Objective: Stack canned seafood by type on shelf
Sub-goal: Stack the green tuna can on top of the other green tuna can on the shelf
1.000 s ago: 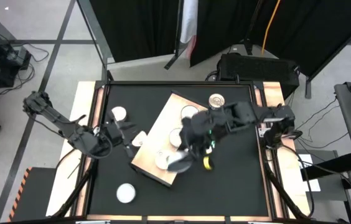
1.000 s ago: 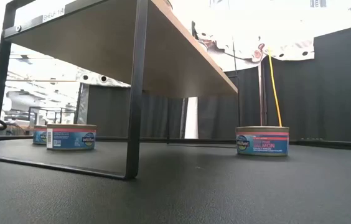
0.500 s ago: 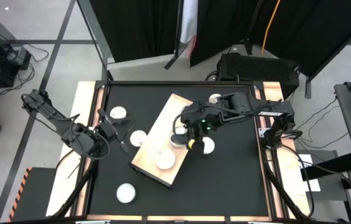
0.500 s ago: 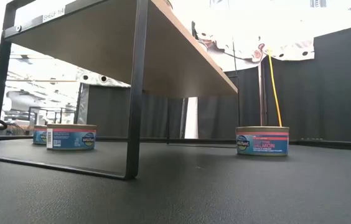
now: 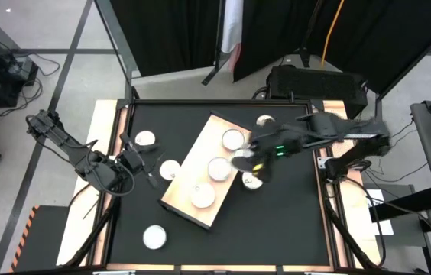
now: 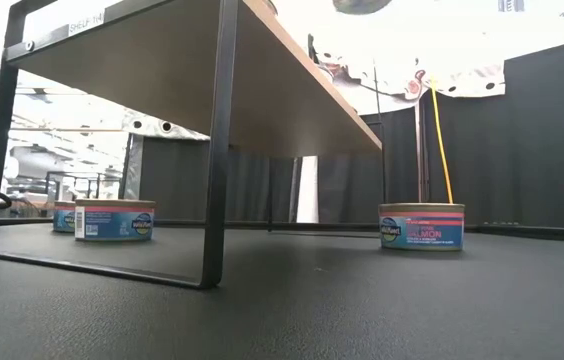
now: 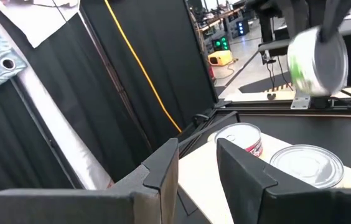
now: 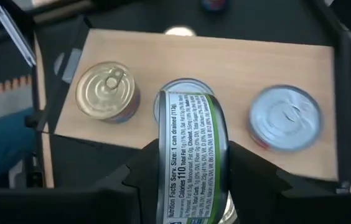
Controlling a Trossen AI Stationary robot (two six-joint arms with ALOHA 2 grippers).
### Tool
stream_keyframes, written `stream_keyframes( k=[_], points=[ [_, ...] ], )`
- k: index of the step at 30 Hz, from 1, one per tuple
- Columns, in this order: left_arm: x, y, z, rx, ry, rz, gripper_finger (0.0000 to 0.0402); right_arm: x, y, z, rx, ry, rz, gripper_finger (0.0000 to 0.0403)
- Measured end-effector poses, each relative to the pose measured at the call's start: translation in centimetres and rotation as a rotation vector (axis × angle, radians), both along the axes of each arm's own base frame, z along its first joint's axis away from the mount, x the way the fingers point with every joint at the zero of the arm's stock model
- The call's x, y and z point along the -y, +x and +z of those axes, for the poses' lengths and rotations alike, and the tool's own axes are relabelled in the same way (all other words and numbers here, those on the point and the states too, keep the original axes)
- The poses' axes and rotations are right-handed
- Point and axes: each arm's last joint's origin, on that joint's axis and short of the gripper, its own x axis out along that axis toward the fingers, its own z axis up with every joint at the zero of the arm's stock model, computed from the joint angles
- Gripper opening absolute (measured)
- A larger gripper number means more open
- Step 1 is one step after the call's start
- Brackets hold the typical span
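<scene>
At the left side of the worktop (image 5: pixel 292 229), the left pincer (image 7: pixel 197 148) is held low near the shelf's left edge; a narrow gap is seen between its fingers (image 7: pixel 163 171) and nothing is gripped in it. Three tins are left on the black surface on this side: one tin near the back (image 5: pixel 146 138), one just beside the left pincer (image 5: pixel 170 169) and one near the front edge (image 5: pixel 154 237).

In the middle, the shelf (image 5: pixel 181 191), a pale wooden board on black metal legs, is set at a slant across the worktop. Three tins are lined up along its top, well spaced and not stacked: a front tin (image 5: pixel 202 196), a middle tin (image 5: pixel 219 168) and a back tin (image 5: pixel 233 139). In the right wrist view, a gold pull-tab lid is shown on one end tin of this row.

Above the shelf's right edge, the right pincer (image 8: pixel 191 155) is closed on a green-labelled tin (image 8: pixel 191 118), which is carried on its edge, clear of the board. Below it, another tin (image 5: pixel 252 180) is lying on the worktop just beside the shelf. Farther back, a golden-topped tin (image 5: pixel 265 121) is standing on the worktop, apart from the shelf
</scene>
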Motion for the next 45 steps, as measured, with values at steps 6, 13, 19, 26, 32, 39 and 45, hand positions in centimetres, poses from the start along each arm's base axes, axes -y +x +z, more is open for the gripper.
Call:
stream_keyframes(
  k=[6, 13, 19, 26, 32, 39, 45],
  points=[
    [0.0, 0.0, 0.0, 0.001, -0.001, 0.002, 0.0113, 0.7, -5.7, -0.4, 0.257, -0.01, -0.103, 0.0153],
    [0.0, 0.0, 0.1, 0.0, 0.008, 0.001, 0.0113, 0.7, -5.2, -6.8, 0.723, 0.103, -0.207, 0.0153],
    [0.0, 0.0, 0.4, 0.016, 0.005, -0.001, 0.0113, 0.5, -3.6, -12.6, 0.978, 0.269, -0.252, 0.0153],
    [0.0, 0.0, 0.5, 0.024, 0.002, -0.002, 0.0113, -0.1, -1.5, -16.4, 0.974, 0.356, -0.328, 0.0153],
    [0.0, 0.1, 0.5, 0.023, 0.002, -0.004, 0.0113, -0.8, -0.6, -17.6, 0.949, 0.418, -0.331, 0.0153],
    [0.0, 0.1, 0.5, 0.023, 0.002, -0.005, 0.0113, -1.1, 0.2, -19.3, 0.887, 0.426, -0.353, 0.0153],
    [0.0, 0.1, 0.5, 0.023, 0.002, -0.005, 0.0113, -1.2, 0.6, -19.8, 0.884, 0.424, -0.353, 0.0153]
  ],
)
